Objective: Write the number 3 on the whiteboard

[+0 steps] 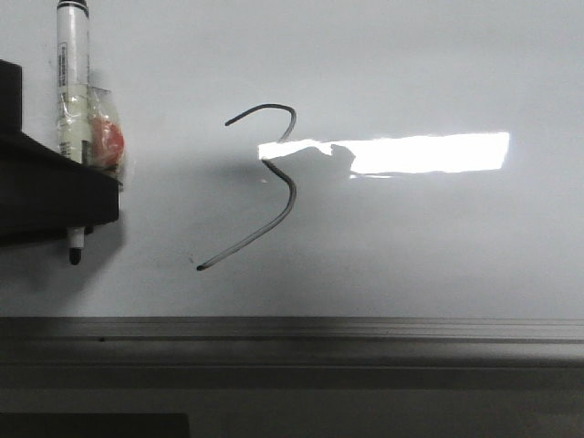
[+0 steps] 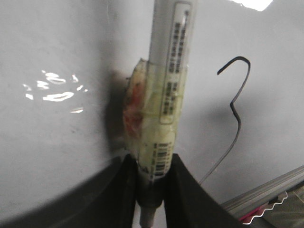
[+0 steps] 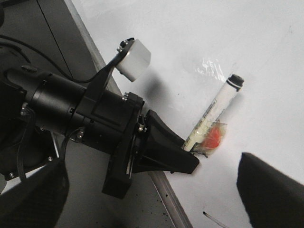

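Observation:
The whiteboard (image 1: 411, 246) fills the front view, with a bright rectangular reflection. The number 3 (image 1: 283, 187) is a thin black-grey line with a long lower tail. It also shows in the left wrist view (image 2: 237, 118). My left gripper (image 1: 82, 196) is at the far left, shut on a white marker (image 1: 71, 64) wrapped in tape with an orange patch. The marker's tip (image 1: 75, 258) points down, well left of the 3's tail. In the left wrist view the fingers (image 2: 187, 190) clamp the marker (image 2: 166, 95). My right gripper (image 3: 152, 190) is open and empty. It looks at the left gripper (image 3: 166, 152).
A grey metal rail (image 1: 292, 330) runs along the whiteboard's near edge, with a dark surface below it. In the right wrist view the left arm (image 3: 61, 109) hangs over the rail (image 3: 166, 199) and a grey speckled table (image 3: 95, 204).

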Controlling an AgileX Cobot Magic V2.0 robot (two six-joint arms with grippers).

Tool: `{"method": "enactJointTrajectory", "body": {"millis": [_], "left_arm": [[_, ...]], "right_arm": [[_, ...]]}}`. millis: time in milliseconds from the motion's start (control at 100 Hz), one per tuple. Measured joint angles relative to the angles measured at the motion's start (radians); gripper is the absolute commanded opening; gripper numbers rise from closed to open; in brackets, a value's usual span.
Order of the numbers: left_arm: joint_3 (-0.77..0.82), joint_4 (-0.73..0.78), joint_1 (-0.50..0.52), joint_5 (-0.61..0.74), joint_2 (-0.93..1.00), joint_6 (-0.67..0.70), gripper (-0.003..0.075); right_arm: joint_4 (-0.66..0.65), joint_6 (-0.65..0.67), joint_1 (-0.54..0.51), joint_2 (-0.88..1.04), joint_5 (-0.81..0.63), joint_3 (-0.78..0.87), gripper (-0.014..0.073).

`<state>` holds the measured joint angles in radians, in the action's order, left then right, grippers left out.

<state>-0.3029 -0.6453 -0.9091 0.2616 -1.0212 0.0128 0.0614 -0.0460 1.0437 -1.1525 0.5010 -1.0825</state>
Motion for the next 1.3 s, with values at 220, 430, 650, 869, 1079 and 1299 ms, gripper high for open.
{"method": "enactJointTrajectory", "body": {"millis": [220, 430, 650, 869, 1079, 1299], "left_arm": [[-0.005, 0.025, -0.006, -0.003, 0.003, 0.0, 0.0431], [-0.002, 0.019, -0.006, -0.012, 0.066, -0.013, 0.0418], [0.007, 0.009, -0.002, -0.069, 0.256, -0.101, 0.0118], [0.009, 0.082, -0.002, -0.122, 0.475, -0.127, -0.002], [0.009, 0.356, -0.002, -0.186, 0.697, -0.131, -0.002], [0.009, 0.522, -0.002, -0.356, 0.841, -0.133, -0.002]], "right_arm": [[0.007, 0.0, 0.0, 0.0, 0.002, 0.0, 0.0646], [0.011, 0.0, 0.0, 0.004, 0.03, 0.0, 0.0592], [-0.003, 0.0, 0.0, 0.05, 0.089, 0.0, -0.0026], [-0.049, 0.0, 0.0, 0.135, 0.09, 0.044, -0.0064], [-0.12, 0.0, 0.0, 0.383, -0.056, 0.268, -0.0064], [-0.132, 0.0, 0.0, 0.689, -0.15, 0.545, -0.0064]]}}
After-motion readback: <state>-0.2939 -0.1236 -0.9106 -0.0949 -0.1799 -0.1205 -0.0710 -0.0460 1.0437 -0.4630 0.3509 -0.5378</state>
